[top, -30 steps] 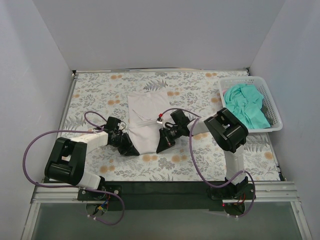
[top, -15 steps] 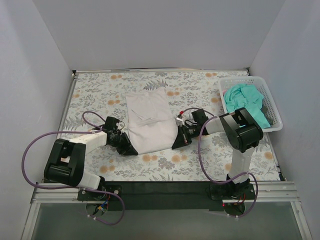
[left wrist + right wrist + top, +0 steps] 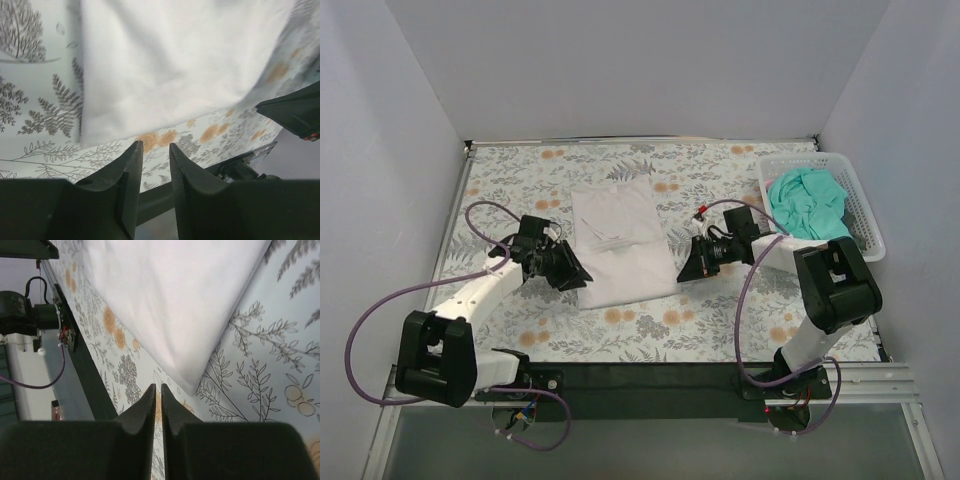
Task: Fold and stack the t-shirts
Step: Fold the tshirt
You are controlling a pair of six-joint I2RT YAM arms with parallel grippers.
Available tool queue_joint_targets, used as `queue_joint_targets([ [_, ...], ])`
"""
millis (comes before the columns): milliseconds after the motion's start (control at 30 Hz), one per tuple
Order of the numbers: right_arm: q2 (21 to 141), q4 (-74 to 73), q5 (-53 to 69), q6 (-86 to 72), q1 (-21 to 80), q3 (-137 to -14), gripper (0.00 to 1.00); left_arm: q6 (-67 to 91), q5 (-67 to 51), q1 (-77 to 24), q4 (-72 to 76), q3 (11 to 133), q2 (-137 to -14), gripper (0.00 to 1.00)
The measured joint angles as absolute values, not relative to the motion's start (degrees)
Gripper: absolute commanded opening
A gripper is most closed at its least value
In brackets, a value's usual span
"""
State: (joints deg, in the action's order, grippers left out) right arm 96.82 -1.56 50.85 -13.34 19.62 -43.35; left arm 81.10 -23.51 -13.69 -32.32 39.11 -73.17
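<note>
One teal-green t-shirt in the white lattice basket

Even, diffuse overhead light with faint soft shadows and no glare up top; in the wrist views the white t-shirt is nearly blown out, the left gripper fingers are dark and soft-focus, and the far corners are blurred.
</note>
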Motion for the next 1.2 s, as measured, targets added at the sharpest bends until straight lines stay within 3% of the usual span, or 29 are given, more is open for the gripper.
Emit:
queue_joint_targets([
  [267,98.08,-2.44,46.48,-14.87,20.12,-57.14,0.14,81.49,-16.62,-12.01,-27.73,47.13,-72.49,0.20],
  [600,115.42,1.67,43.86,-19.53,20.38,-74.00,0.13,80.75,-15.35,-10.11,-19.42,48.82,-89.27,0.16],
  [867,125.95,3.29,43.99,-21.63,20.34,-77.89,0.12,80.38,-14.52,-8.82,-16.80,48.84,-94.52,0.16],
  [1200,123.87,2.11,41.65,-20.97,19.77,-77.14,0.14,79.22,-11.14,-7.99,-18.83,48.86,-89.56,0.37],
])
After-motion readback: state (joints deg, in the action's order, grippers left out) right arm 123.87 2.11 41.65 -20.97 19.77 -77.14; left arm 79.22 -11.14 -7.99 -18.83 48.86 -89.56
